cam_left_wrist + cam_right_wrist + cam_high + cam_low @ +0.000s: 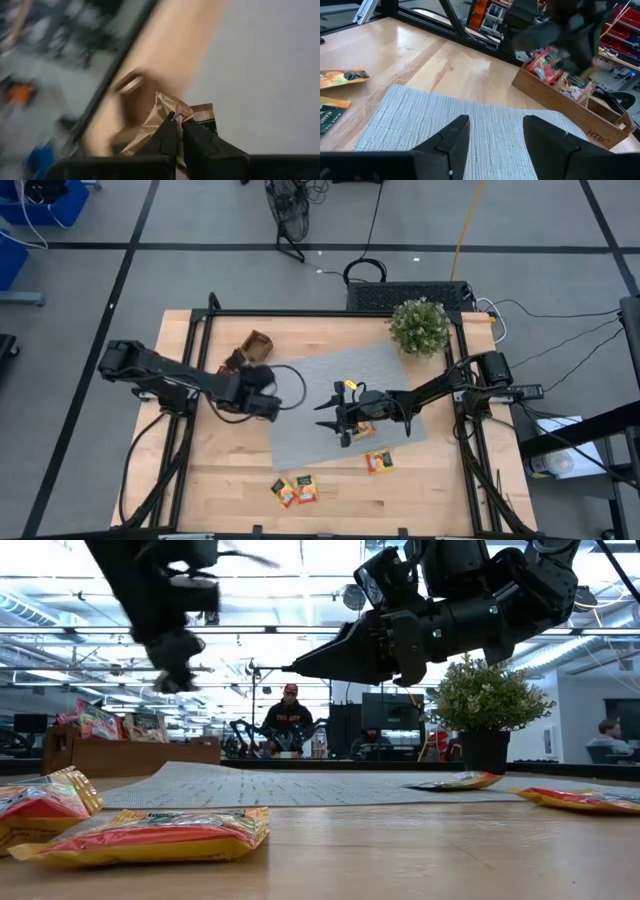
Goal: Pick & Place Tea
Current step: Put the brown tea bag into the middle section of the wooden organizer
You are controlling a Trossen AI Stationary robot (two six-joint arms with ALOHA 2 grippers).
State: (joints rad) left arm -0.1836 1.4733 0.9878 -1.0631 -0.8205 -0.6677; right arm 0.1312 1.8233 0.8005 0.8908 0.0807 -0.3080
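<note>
The mat [345, 405] is pale grey with a fine woven rib, lying on a light blond wooden table [200, 480]. The tea sachets [295, 491] near the front edge are red and orange-yellow with dark printed labels — another [379, 462] lies to their right. The compartment tray [570, 107] is brown wood. Both arms are black — the potted plant [419, 326] is green.

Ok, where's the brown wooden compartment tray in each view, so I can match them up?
High view: brown wooden compartment tray just off the far-left corner of the grey woven mat.
Low view: far left, behind the mat.
Left wrist view: probably the blurred brown shape; too blurred to be sure.
Right wrist view: right side, beyond the mat.
Shared landmark: the mat, seen in all four.
</note>
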